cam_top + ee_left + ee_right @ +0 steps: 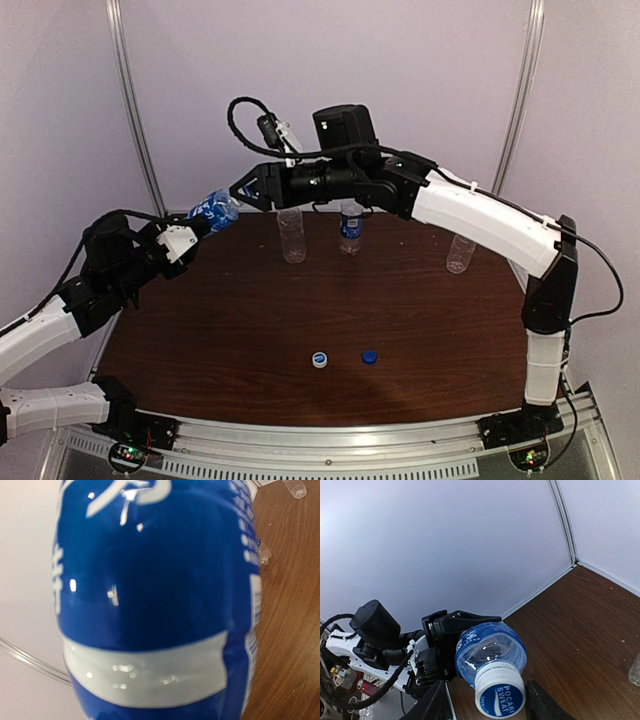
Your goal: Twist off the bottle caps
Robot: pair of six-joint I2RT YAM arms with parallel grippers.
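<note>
My left gripper is shut on a blue-labelled bottle and holds it tilted above the table's back left corner. The bottle's label fills the left wrist view and hides the fingers there. In the right wrist view its white cap with a blue top points at the camera, and the left gripper clamps the bottle's body. My right gripper is open, one finger on each side of the cap; a gap shows on the left side and the right finger is nearly touching.
Three more bottles stand along the back of the table: a clear one, a blue-labelled one and a clear one at the right. Two loose caps lie near the front: white-and-blue and dark blue.
</note>
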